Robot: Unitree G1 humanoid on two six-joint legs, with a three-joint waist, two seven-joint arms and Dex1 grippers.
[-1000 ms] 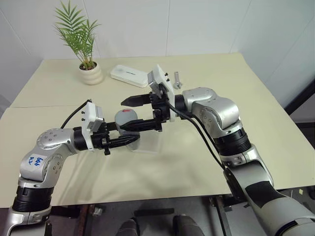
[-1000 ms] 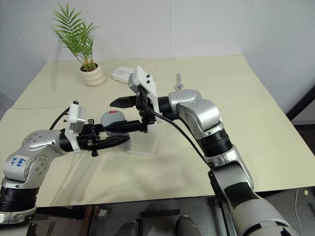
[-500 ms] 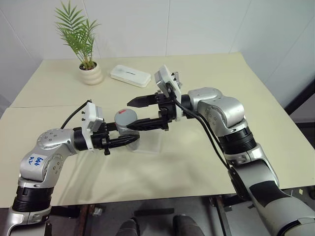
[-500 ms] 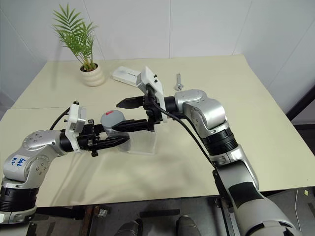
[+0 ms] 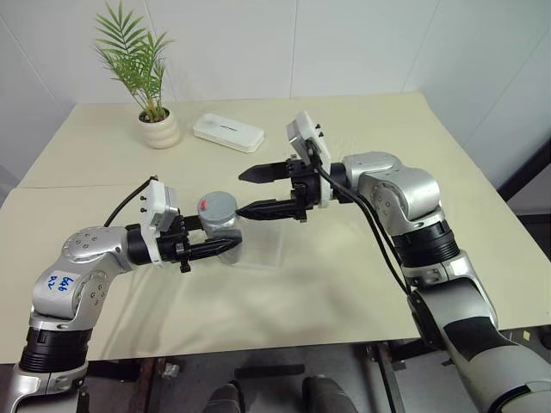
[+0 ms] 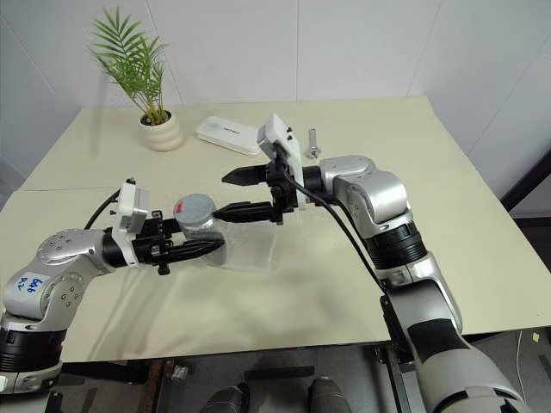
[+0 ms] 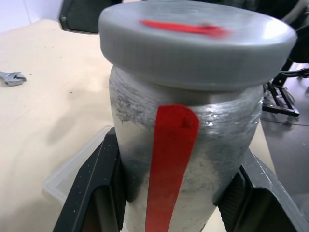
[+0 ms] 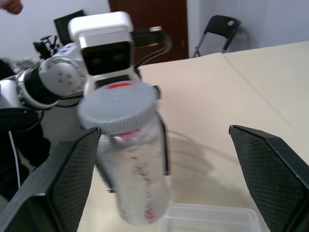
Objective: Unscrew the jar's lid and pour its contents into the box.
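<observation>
The left gripper clamps the jar upright above the left edge of the box — steadying it for unscrewing — while the right gripper, jaws spread wide, hovers just right of the lid, apparently poised to grasp it.

A potted palm in a white ribbed pot stands near the far left corner of the cream tabletop, with a flat white oblong case just beside it along the far edge. A small metal adjustable wrench lies flat farther along that edge, apart from the case
</observation>
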